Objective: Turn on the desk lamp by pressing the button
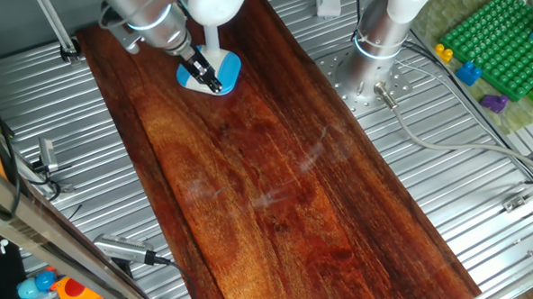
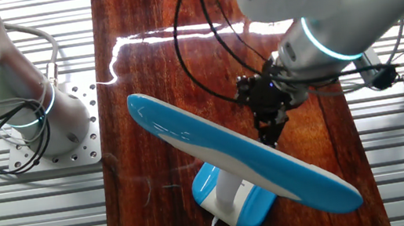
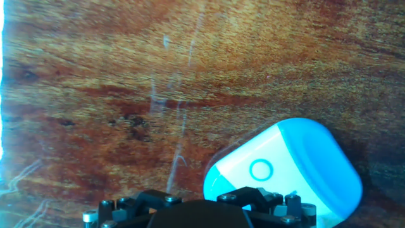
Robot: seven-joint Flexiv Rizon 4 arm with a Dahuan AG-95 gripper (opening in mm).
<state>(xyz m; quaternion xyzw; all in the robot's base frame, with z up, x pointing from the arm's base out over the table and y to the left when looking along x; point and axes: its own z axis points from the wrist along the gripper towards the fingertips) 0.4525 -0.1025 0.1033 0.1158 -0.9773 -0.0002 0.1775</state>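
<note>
- One lamp, two arms: the desk lamp (image 1: pixel 218 68) is seen standing near the far end of the dark wooden surface (image 1: pixel 274 186), with its light-blue base (image 3: pixel 288 174) resting flat on the wood.
- The button (image 3: pixel 261 170) is seen in the hand view as a small ring on the white top face of the base, just ahead of the claw body at the bottom edge.
- The claw (image 1: pixel 204 75) is seen over the base in one fixed view, still well above it; not touching it.
- In the other fixed view the claw (image 2: pixel 269 123) is partly hidden behind the lamp's long head (image 2: pixel 239 151), which is tilted across the picture.
- Claw state: open, and nothing appears to be held.
- Step in hand is judged to be the final approach to the button, not yet pressed; no light from the head is visible.
- For a good press, a fingertip should be lined up over the ring, then brought straight down, gently, so the base is not pushed sideways.
- The head and neck should be kept clear of during descent.
- Risk judged: an off-centre touch lands on the white face beside the ring.
</note>
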